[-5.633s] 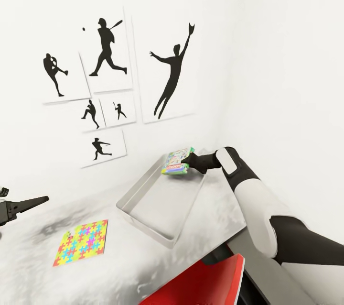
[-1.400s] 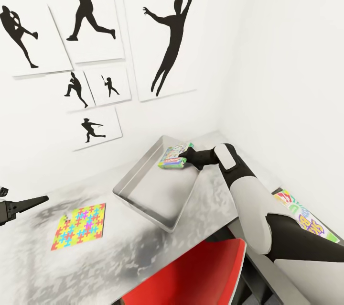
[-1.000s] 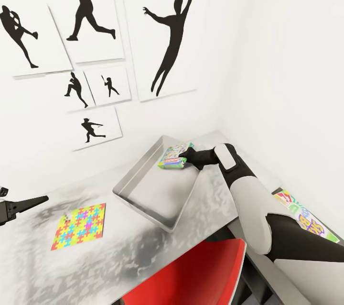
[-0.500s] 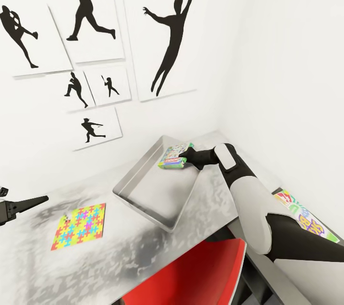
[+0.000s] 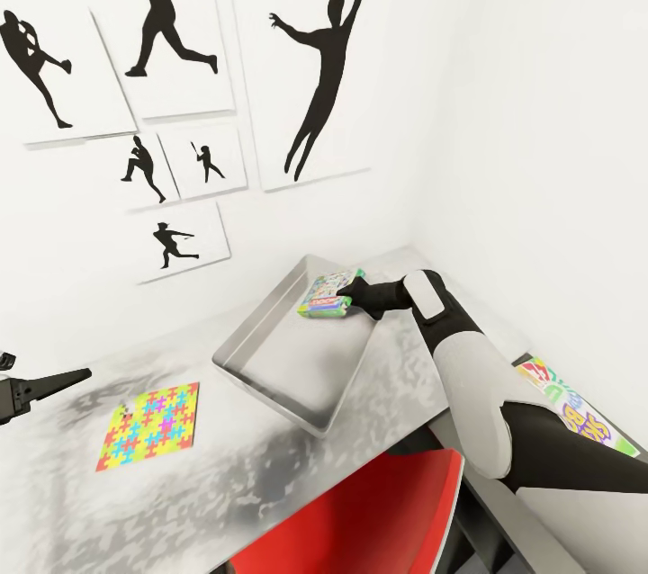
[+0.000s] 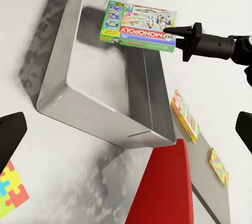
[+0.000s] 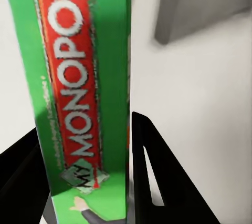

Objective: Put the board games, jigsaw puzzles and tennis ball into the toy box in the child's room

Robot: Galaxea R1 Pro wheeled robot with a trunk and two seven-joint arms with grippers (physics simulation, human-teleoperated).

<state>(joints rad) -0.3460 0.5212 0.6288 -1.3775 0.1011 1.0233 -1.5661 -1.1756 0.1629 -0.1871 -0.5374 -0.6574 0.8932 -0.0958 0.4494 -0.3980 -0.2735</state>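
Green Monopoly box [image 5: 326, 297] | right claw [image 5: 353, 297] clamps it | above toy box [image 5: 270, 399] | left claw [image 5: 54, 383] spread

The table [image 5: 378, 394] bears the toy box [image 5: 270, 394], a jigsaw puzzle [image 5: 148, 426].

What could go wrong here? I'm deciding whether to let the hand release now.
1. The right hand pinches the green My Monopoly game box by one edge, held above the far end of the light grey rectangular toy box; released, it could tip onto the rim.
2. In the head view, the box hangs near the far wall, so it may land leaning and crowd later toys.
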